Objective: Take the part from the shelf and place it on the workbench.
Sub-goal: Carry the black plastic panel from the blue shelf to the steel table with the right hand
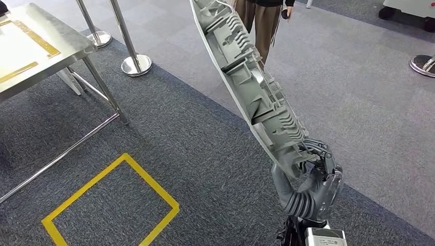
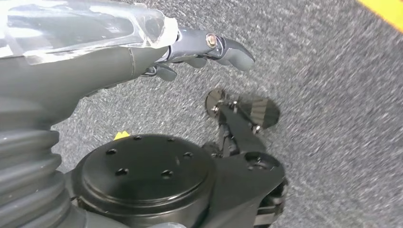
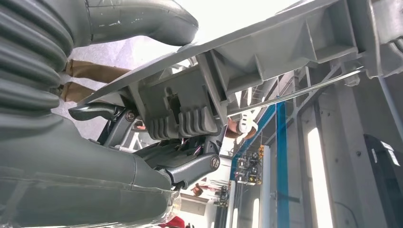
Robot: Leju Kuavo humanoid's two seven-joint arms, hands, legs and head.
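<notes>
right hand (image 1: pixel 313 177) gripped the long grey part (image 1: pixel 251 87) by its lower end, above the carpet.
the fingers (image 1: pixel 320 149) were curled round the part's ribbed edge, and the part rose tilted up and away toward a person's legs (image 1: pixel 261 25). the metal surface (image 1: pixel 41 48) stood well apart at the left, beside a yellow floor square (image 1: pixel 110 205). the left hand (image 2: pixel 142 52) hung over the carpet, fingers (image 2: pixel 228 47) loosely apart, holding nothing.

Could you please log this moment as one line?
right hand: holds grey ribbed part | left hand: empty | workbench: part not placed
</notes>
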